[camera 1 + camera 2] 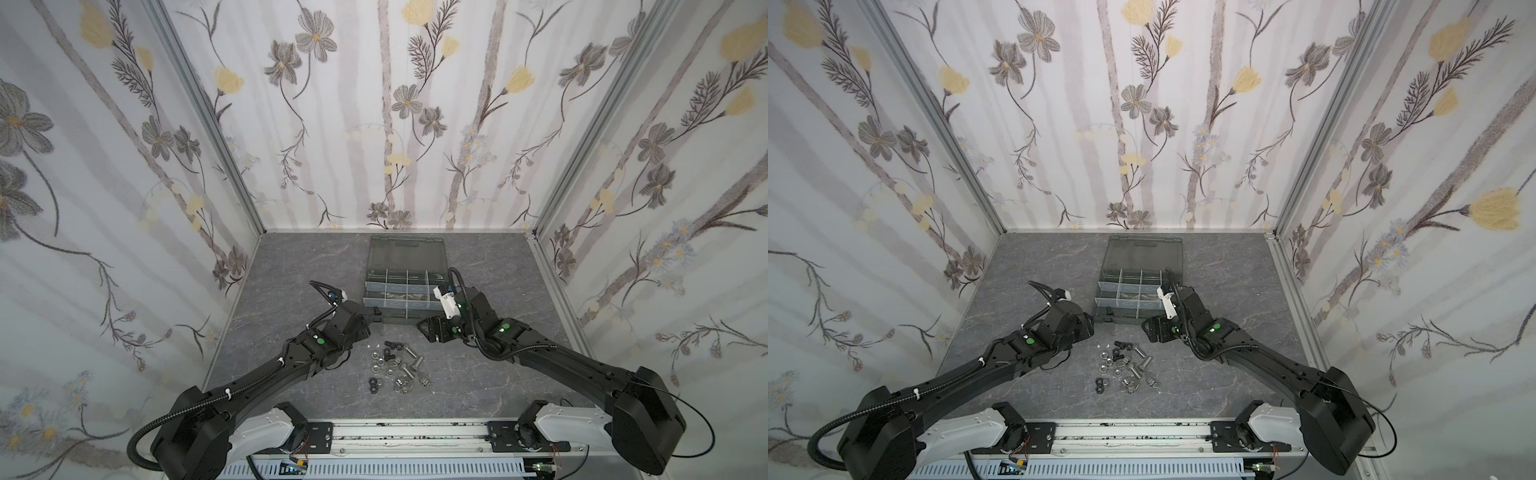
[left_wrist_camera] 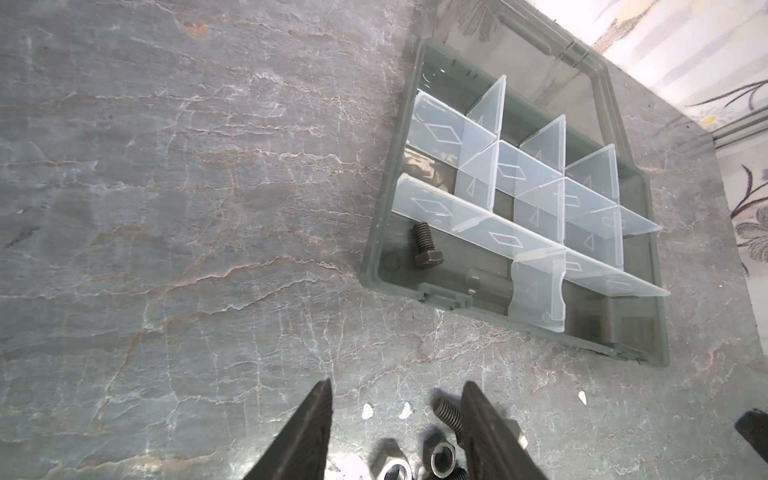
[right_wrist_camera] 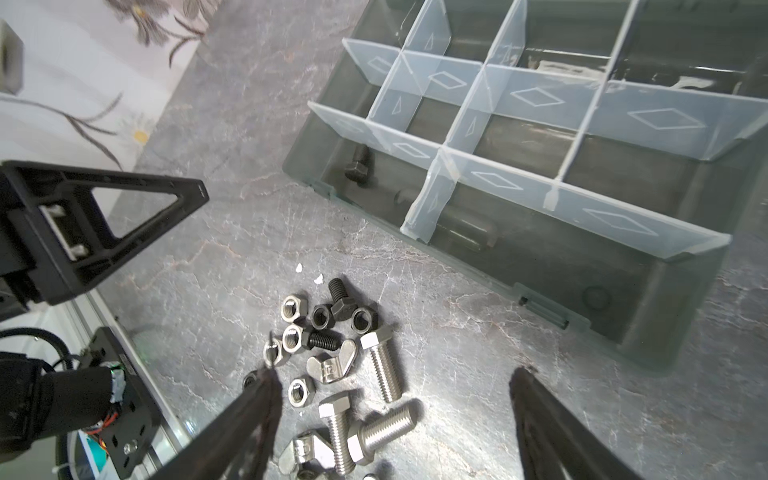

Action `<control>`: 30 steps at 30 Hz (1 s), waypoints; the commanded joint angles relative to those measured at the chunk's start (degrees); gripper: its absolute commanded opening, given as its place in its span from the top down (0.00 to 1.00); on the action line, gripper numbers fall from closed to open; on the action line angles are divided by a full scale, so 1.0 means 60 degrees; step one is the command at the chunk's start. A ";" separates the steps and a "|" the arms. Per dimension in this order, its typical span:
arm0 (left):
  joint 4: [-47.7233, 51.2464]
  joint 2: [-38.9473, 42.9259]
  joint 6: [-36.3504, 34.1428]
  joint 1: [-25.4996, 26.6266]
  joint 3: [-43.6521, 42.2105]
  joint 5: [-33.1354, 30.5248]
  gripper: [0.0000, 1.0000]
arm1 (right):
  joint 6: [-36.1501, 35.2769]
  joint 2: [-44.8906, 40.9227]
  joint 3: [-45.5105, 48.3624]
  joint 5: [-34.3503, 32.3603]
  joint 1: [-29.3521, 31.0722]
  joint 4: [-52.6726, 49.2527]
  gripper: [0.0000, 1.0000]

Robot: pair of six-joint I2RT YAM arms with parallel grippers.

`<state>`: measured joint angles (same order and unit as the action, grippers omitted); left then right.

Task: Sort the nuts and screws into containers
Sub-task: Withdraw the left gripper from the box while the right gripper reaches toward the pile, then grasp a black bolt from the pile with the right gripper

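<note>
1. The organiser case (image 1: 397, 311) lies open on the table (image 1: 282, 270). Its lid (image 1: 405, 255) is folded flat on the side away from the arms.
2. One black screw (image 2: 426, 249) lies inside the case, in the end cell of the row along the latch edge, on the left arm's side.
3. The left gripper (image 2: 398, 388) is spread, with nothing pinched. It hangs just off the case's latch edge near that corner. The black screw in the cell lies beyond the case wall, apart from the fingers.
4. The loose pile of screws and nuts (image 3: 332, 357) lies on the table off the case's latch edge, near the case but not touching it.
5. The case-side edge of the pile reaches the left gripper. A second black screw (image 2: 448, 409) shows just beside the inner face of one finger (image 2: 482, 424); I cannot tell whether they touch. A dark hex nut (image 2: 442, 457) sits between the fingers.
6. The right gripper (image 3: 395, 374) is spread wide and holds nothing. It hangs off the latch edge, towards the case's other end.
7. A silver bolt (image 3: 384, 370) and a wing nut (image 3: 332, 361) lie between the right gripper's fingers. One fingertip (image 3: 268, 380) is right beside a silver nut (image 3: 272, 353); contact is unclear.
</note>
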<state>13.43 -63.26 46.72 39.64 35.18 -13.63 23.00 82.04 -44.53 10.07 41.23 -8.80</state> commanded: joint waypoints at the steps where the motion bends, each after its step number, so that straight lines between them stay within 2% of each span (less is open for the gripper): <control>1: -0.0093 0.0360 0.0541 -0.0014 -0.0358 -0.0244 0.47 | -0.0657 0.0583 -0.0477 -0.0217 0.0305 -0.0222 0.21; 13: -0.0100 0.1393 0.1164 -0.0006 -0.1149 -0.0451 0.47 | -0.1588 0.2982 -0.2002 -0.0405 0.1419 -0.0905 0.50; 19: -0.0102 0.2025 0.1451 -0.0021 -0.1566 -0.0453 0.47 | -0.1914 0.3927 -0.2622 -0.0562 0.1783 -0.1312 0.54; 30: -0.0093 0.3044 0.1735 -0.0012 -0.2098 -0.0554 0.47 | -0.2263 0.4753 -0.3129 -0.0579 0.2006 -0.1530 0.55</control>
<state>13.50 -45.54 55.94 39.64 22.87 -15.38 11.16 109.73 -62.30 7.03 52.99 -18.22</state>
